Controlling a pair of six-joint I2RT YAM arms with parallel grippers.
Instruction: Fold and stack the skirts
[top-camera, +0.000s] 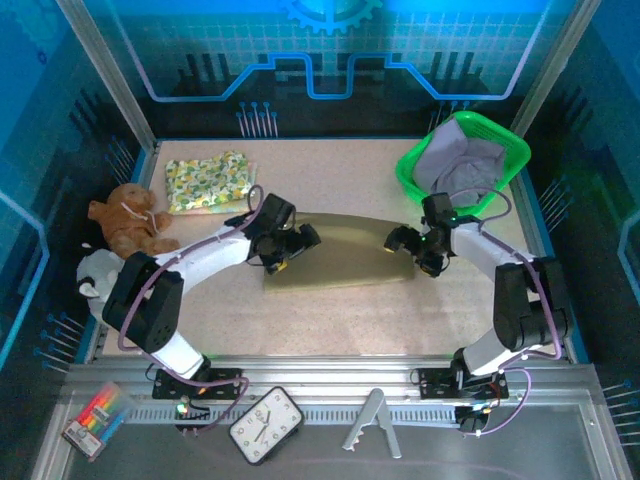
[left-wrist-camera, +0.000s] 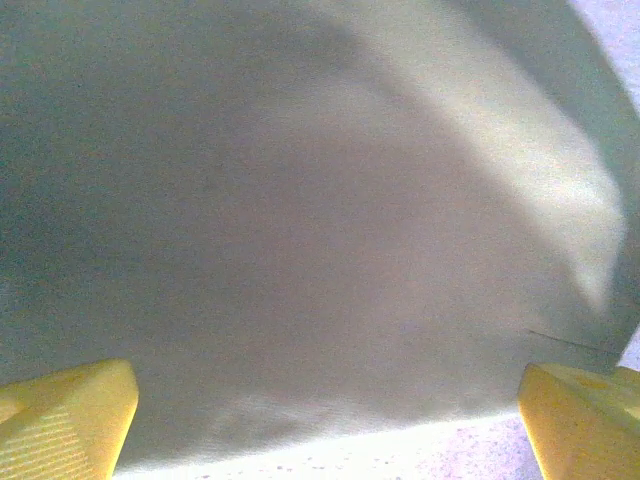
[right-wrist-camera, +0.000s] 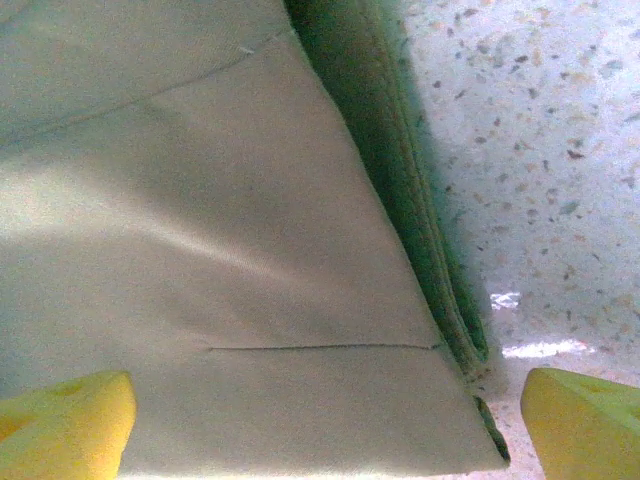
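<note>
The olive-khaki skirt (top-camera: 345, 252) lies folded flat in the middle of the table. My left gripper (top-camera: 300, 245) hovers open over its left end, yellow fingertips (left-wrist-camera: 60, 420) spread wide above the cloth (left-wrist-camera: 300, 230). At the skirt's right end my right gripper (top-camera: 412, 247) is open too, with a fingertip (right-wrist-camera: 585, 425) on each side of the folded corner (right-wrist-camera: 250, 300), holding nothing. A floral yellow-green skirt (top-camera: 207, 181) lies folded at the back left. In the green basket (top-camera: 414, 166) sits the lavender-grey skirt (top-camera: 465, 165).
A brown plush toy (top-camera: 128, 220) and a grey one (top-camera: 97, 275) lie at the left edge. The basket stands just behind my right arm. Bare speckled tabletop (top-camera: 330, 320) stretches in front of the khaki skirt.
</note>
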